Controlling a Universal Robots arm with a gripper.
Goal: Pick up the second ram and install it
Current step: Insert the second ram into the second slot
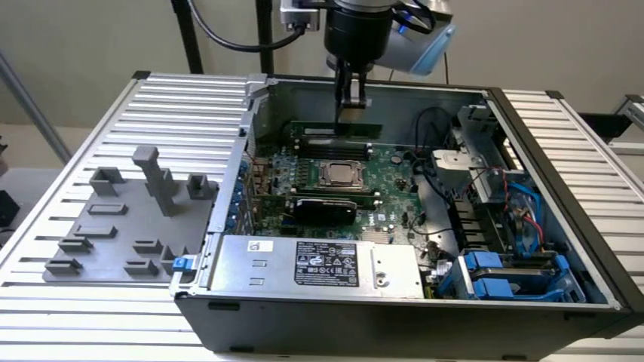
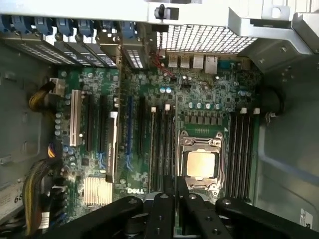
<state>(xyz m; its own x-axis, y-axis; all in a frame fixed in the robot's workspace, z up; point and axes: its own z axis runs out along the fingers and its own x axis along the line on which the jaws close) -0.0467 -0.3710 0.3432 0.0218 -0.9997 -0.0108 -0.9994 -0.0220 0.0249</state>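
The second ram (image 1: 322,130) is a thin green stick standing on edge just above the far side of the motherboard (image 1: 393,181), beyond the silver CPU (image 1: 341,174). My gripper (image 1: 351,111) hangs straight down from above and is shut on the stick's top edge. In the wrist view the stick (image 2: 175,191) shows edge-on between the black fingers (image 2: 162,214), with the CPU (image 2: 202,164) beneath. Several black memory slots (image 2: 241,149) beside the CPU stand vacant.
The open computer case (image 1: 563,188) walls in the board on all sides. A long black card (image 1: 322,207) lies on the near side of the CPU. The power supply (image 1: 312,264), blue drive bays (image 1: 503,275) and cables (image 1: 443,196) crowd the front and the exterior view's right. A grey fixture plate (image 1: 121,226) lies outside the case.
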